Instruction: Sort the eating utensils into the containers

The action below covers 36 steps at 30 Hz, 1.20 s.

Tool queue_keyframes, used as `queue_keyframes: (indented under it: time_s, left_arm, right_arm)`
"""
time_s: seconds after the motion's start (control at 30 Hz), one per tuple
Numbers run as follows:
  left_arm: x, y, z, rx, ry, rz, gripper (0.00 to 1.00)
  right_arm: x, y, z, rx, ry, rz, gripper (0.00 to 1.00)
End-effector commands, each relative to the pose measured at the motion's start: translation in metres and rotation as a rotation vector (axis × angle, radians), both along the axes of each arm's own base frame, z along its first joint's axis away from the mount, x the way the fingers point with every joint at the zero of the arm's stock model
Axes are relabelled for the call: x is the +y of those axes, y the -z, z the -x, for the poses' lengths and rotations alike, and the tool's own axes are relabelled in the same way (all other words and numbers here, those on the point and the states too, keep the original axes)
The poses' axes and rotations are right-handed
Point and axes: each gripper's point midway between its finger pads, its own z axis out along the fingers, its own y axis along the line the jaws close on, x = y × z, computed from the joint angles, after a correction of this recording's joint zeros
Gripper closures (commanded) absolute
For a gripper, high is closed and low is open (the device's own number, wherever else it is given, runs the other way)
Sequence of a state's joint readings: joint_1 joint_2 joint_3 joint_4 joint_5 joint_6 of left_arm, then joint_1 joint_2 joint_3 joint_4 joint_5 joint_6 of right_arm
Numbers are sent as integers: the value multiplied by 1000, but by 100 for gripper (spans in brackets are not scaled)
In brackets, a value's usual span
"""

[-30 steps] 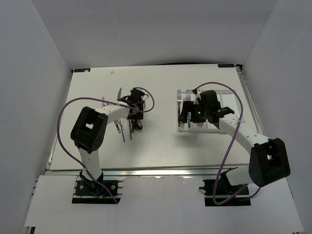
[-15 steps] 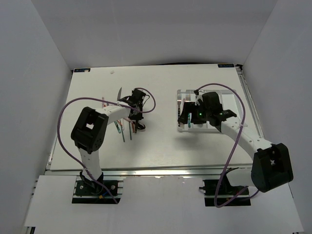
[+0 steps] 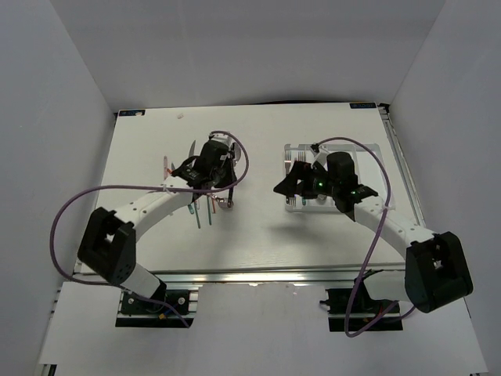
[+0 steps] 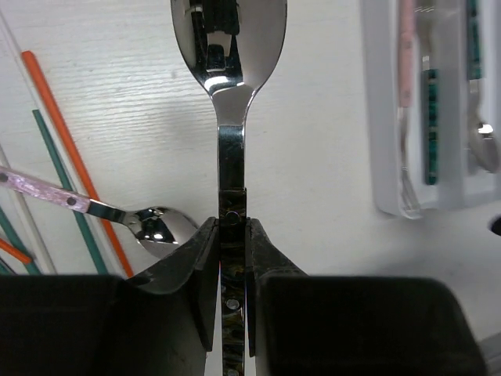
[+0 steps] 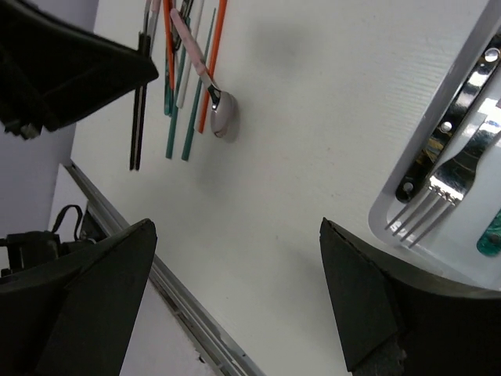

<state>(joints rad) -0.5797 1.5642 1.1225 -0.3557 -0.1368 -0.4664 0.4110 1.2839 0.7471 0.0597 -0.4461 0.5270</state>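
**A:** Start at the left claw point(image 4: 232, 235). What's it doing?

**B:** It is clamped tight on the dark-handled spoon point(image 4: 231, 55), both pads pressed to the handle just below the neck. The bowl points to 12 o'clock from the grip. The spoon is clear of the counter point(image 4: 313, 157).

**A:** And around it?

**B:** At 9 o'clock, just beside the left finger, lies a pink-handled spoon point(image 4: 160, 225), bowl up, with its handle running off toward 10 o'clock. A red chopstick point(image 4: 74, 149) and a green chopstick point(image 4: 63, 180) slant past it, and the spoon's handle crosses over them. At 2 o'clock is the white tray point(image 4: 381, 117), well apart from the held spoon. A teal-handled piece point(image 4: 430, 125) lies lengthwise inside it.

**A:** The right claw point(image 5: 235, 235)?

**B:** It is spread wide and gripping nothing. Its fingers point(image 5: 86, 298) sit at either lower corner of its own view, with bare counter between them.

**A:** What lies beyond it?

**B:** At 2 o'clock is the tray's rounded corner. A silver fork point(image 5: 438, 196) lies just inside the rim, next to a dark riveted handle point(image 5: 448, 125). At 11 o'clock, well apart, the loose utensils lie on the counter, the pink-handled spoon among the chopsticks. From overhead the right claw is at the tray's left edge.
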Motion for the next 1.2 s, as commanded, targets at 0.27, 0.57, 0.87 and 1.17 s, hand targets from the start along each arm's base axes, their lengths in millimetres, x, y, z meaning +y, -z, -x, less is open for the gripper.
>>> queue_keyframes:
  time_s: [0.27, 0.57, 0.87, 1.17]
  left_arm:
    - [-29, -67, 36, -137, 111, 308, 100]
    - [-42, -91, 54, -168, 189, 400, 100]
    - [-44, -95, 56, -181, 198, 411, 100]
    - [1, -86, 58, -184, 84, 204, 3]
  right_arm:
    - [61, -54, -40, -60, 18, -134, 11]
    - [114, -55, -57, -37, 16, -92, 13]
    - [146, -49, -55, -13, -42, -106, 100]
    - [76, -35, -96, -26, 80, 53, 100]
